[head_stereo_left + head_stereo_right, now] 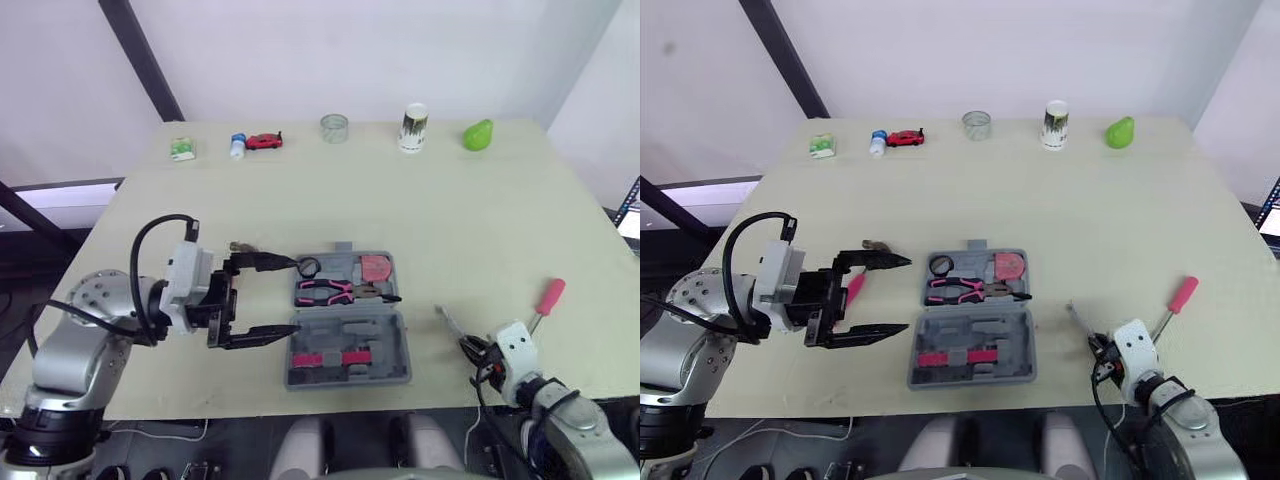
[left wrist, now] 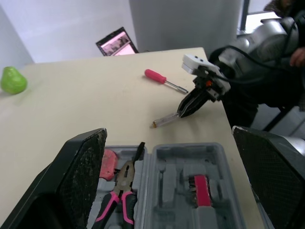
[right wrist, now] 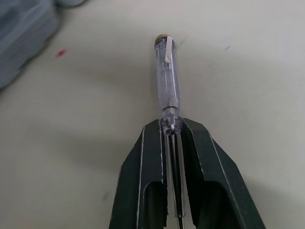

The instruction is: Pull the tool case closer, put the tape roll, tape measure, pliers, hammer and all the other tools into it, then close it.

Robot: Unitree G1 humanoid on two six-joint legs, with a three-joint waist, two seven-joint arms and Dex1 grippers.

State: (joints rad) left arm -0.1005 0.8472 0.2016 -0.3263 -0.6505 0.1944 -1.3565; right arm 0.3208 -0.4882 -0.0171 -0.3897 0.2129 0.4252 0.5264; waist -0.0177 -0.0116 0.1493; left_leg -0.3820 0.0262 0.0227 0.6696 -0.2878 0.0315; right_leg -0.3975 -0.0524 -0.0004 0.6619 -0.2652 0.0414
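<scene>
The grey tool case [image 1: 396,330] lies open near the table's front edge. Its far half holds pink-handled pliers [image 1: 325,292], a pink tape measure [image 1: 375,267] and a small round item [image 1: 308,267]. My left gripper [image 1: 296,296] stands open at the case's left side, its fingertips at the case edge. Behind it lies a hammer [image 1: 854,287] with a pink handle. Right of the case, my right gripper [image 3: 170,125] is shut on the shaft of a clear-handled screwdriver [image 3: 167,76], low over the table. A pink-handled screwdriver [image 1: 548,297] lies farther right.
Along the far edge stand a green box [image 1: 182,149], a small bottle [image 1: 238,145], a red toy car [image 1: 264,141], a glass jar [image 1: 334,127], a paper cup [image 1: 414,127] and a green pear [image 1: 478,134]. An open laptop [image 2: 116,42] sits beyond the table's right side.
</scene>
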